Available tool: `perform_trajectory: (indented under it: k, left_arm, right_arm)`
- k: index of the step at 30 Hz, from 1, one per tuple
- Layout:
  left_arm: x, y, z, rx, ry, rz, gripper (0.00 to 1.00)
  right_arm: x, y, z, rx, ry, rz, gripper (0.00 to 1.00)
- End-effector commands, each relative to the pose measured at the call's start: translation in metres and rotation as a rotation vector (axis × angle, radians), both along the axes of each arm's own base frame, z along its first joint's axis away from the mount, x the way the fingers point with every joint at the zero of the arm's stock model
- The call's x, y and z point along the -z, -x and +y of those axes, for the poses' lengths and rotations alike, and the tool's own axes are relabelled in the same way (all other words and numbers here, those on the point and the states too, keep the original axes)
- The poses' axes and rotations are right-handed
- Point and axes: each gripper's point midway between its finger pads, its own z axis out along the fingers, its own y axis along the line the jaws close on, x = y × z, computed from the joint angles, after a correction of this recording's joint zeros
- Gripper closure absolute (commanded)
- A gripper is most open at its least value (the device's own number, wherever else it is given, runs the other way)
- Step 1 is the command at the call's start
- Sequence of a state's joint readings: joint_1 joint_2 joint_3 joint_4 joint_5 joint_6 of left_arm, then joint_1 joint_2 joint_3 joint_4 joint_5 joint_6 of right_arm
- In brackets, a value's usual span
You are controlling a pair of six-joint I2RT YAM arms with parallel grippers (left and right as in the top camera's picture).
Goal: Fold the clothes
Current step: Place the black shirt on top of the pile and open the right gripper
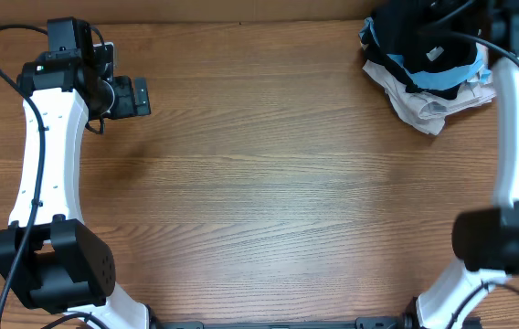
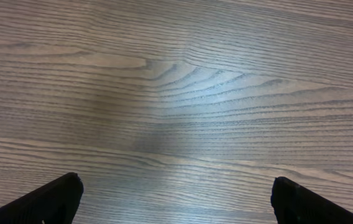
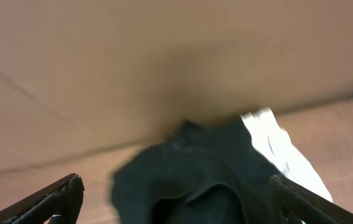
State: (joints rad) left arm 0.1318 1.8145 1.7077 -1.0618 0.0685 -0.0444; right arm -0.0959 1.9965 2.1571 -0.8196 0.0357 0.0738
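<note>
The clothes, a black shirt (image 1: 395,41), lie crumpled on top of a pile at the table's far right corner. In the right wrist view the black shirt (image 3: 220,146) fills the space below my right gripper (image 3: 175,180). That gripper's jaws stand wide apart, and the cloth lies loose between them, not pinched. In the overhead view the right gripper is hard to tell from the dark fabric. My left gripper (image 1: 136,96) hovers at the far left, open (image 2: 175,182), with only bare wood under it.
Under the black shirt lie a light blue garment (image 1: 447,84) and white garments (image 1: 424,111) (image 3: 276,149). A brown cardboard wall (image 3: 164,56) stands right behind the pile. The wooden table (image 1: 269,183) stretches between the two arms.
</note>
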Motion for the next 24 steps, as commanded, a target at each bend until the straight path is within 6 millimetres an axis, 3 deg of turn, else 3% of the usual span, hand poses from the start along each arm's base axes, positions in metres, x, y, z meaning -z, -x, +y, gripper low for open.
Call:
perform_trajectory:
  k: [1, 5, 9, 13, 16, 18, 21, 24]
  left_arm:
    - [0.001, -0.002, 0.0, 0.022, 0.001, 0.0, 0.0]
    - [0.001, -0.002, 0.0, 0.022, 0.0, 0.0, 0.0]
    - [0.002, -0.001, 0.0, 0.022, 0.001, 0.006, 0.0]
    - [0.003, -0.001, 0.0, 0.022, 0.001, 0.008, 0.0]
    - [0.004, 0.0, 0.0, 0.021, 0.002, 0.01, 0.0]
    - [0.004, 0.001, -0.001, 0.021, 0.003, 0.017, 0.0]
    - [0.005, 0.001, -0.001, 0.021, 0.003, 0.018, 0.0]
    - [0.005, 0.001, -0.001, 0.021, 0.003, 0.018, 0.0]
  right_arm:
    - [0.091, -0.01, -0.036, 0.098, 0.068, 0.212, 0.0]
    - [0.195, -0.001, -0.048, 0.113, 0.041, 0.457, 0.0]
    - [0.304, 0.024, -0.049, 0.125, -0.015, 0.707, 0.0]
    - [0.384, 0.055, -0.034, 0.089, -0.086, 0.895, 0.0]
    - [0.409, 0.067, -0.027, 0.105, -0.131, 0.954, 0.0]
    - [0.411, 0.068, -0.024, 0.113, -0.155, 0.957, 0.0]
    - [0.399, 0.063, -0.021, 0.1, -0.176, 0.934, 0.0]
    - [0.374, 0.057, -0.022, 0.099, -0.174, 0.898, 0.0]
